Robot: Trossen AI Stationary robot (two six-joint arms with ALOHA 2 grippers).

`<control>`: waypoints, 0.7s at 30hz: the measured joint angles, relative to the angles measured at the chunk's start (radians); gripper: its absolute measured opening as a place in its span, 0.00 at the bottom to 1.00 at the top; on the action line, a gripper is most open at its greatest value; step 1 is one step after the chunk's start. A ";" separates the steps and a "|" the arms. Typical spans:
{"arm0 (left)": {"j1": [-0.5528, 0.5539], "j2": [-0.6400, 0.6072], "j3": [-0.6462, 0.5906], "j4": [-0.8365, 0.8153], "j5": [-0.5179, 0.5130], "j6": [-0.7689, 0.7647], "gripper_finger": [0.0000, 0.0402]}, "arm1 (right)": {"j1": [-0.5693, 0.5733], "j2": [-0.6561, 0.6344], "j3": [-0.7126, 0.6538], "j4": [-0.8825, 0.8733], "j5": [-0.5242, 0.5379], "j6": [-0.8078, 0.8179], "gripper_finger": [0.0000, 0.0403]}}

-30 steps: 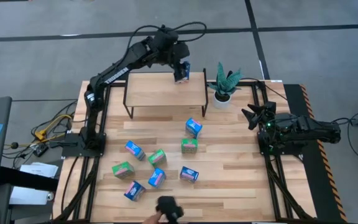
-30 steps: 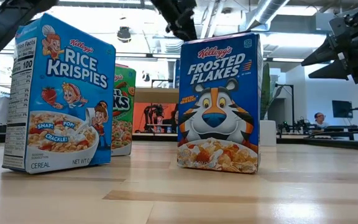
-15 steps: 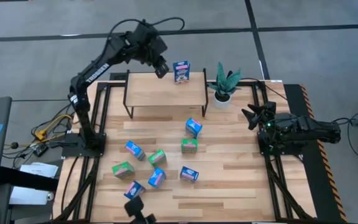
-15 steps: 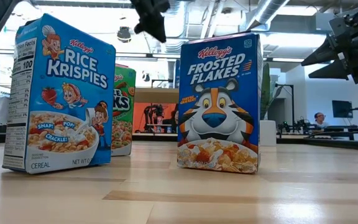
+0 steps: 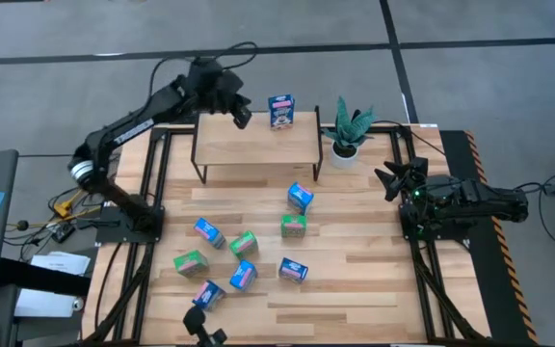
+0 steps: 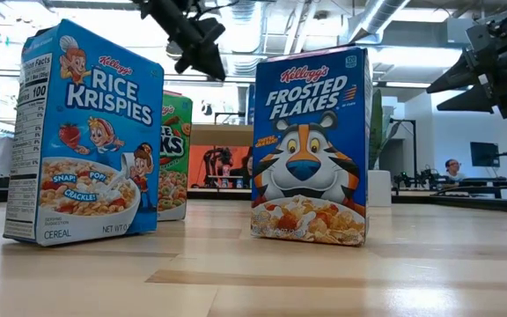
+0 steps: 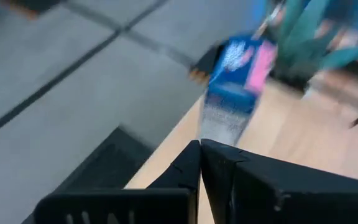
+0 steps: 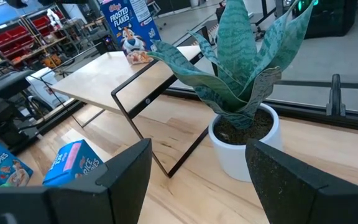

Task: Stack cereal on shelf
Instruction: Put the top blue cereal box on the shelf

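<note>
A blue cereal box (image 5: 280, 111) stands upright on the far edge of the light-wood shelf (image 5: 249, 145); the left wrist view shows it (image 7: 238, 81) just ahead of my fingers. My left gripper (image 5: 240, 117) hovers shut over the shelf's far edge, left of that box and touching nothing. Several small blue and green cereal boxes (image 5: 244, 243) lie scattered on the table in front of the shelf. In the low view, two of them, the Rice Krispies box (image 6: 86, 132) and the Frosted Flakes box (image 6: 311, 145), stand upright. My right gripper (image 5: 390, 178) waits open at the table's right side.
A small potted green plant (image 5: 347, 130) stands at the shelf's right end, right in front of my right gripper (image 8: 197, 168). A dark object (image 5: 205, 328) pokes in at the table's near edge. Bare tabletop (image 5: 355, 260) lies to the right of the scattered boxes.
My left gripper has let go of the blue box on the shelf and drawn back from it toward the table's left. Its fingers now stand together. The box stays upright where it was set.
</note>
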 joint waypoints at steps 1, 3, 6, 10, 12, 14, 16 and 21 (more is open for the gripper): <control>0.000 -0.014 -0.046 0.052 0.004 -0.022 0.00 | 0.000 0.000 0.000 0.000 0.000 0.000 0.71; -0.001 -0.015 -0.119 0.147 0.023 -0.070 0.00 | 0.000 0.000 0.000 0.000 0.000 0.000 0.71; -0.003 -0.006 -0.189 0.275 0.058 -0.134 0.00 | 0.000 0.000 0.000 0.000 0.000 0.000 0.71; -0.015 0.034 -0.195 0.332 0.036 -0.145 0.00 | 0.000 0.000 0.000 0.000 0.000 0.000 0.71; -0.020 0.066 -0.195 0.389 0.039 -0.177 0.00 | 0.000 0.000 0.000 0.000 0.000 0.000 0.71; -0.021 0.089 -0.195 0.424 0.060 -0.208 0.00 | 0.000 0.000 0.000 0.000 0.000 0.000 0.71; -0.021 0.106 -0.195 0.433 0.057 -0.208 0.00 | 0.000 0.000 0.000 0.000 0.000 0.000 0.71; -0.021 0.117 -0.195 0.450 0.046 -0.217 0.00 | 0.000 0.000 0.000 0.000 0.000 0.000 0.71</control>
